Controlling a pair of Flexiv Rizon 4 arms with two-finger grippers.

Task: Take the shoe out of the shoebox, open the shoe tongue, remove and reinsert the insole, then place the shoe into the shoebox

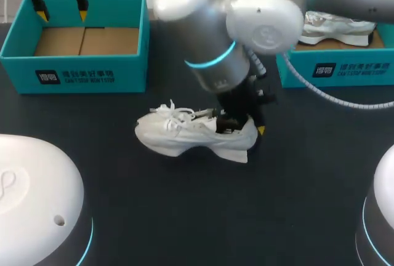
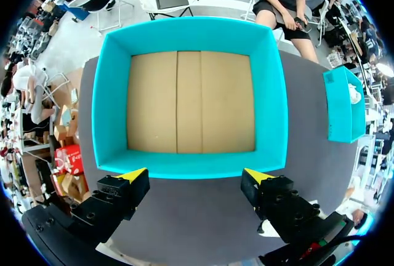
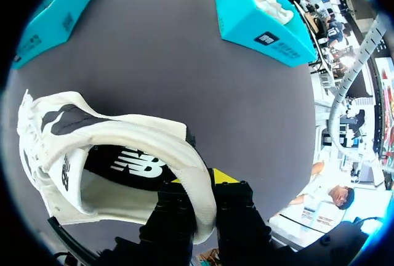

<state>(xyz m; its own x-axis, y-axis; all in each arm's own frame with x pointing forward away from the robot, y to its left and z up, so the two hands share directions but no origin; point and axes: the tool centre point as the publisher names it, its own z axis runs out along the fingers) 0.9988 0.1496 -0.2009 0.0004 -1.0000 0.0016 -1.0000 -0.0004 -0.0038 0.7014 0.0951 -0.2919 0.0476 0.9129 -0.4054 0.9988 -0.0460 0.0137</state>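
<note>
White, the shoe (image 1: 191, 135) is seen above the dark surface (image 1: 184, 217) outside the teal shoebox (image 1: 74, 72), its heel wall pinched between the right fingers (image 3: 237, 201). Its black, logo-printed insole (image 3: 117, 164) is shown only by the right wrist view; the left fingers (image 2: 123, 192), spread wide and empty, are held above the shoebox.

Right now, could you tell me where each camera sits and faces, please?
Head view: above and behind, looking down on the dark table; left gripper and right gripper show.
Left wrist view: above the empty teal cardboard shoebox, facing down into it; its open gripper shows.
Right wrist view: over the white lace-up shoe, facing into it; its gripper clamps the heel.
Head and right wrist views share the shoe.
</note>
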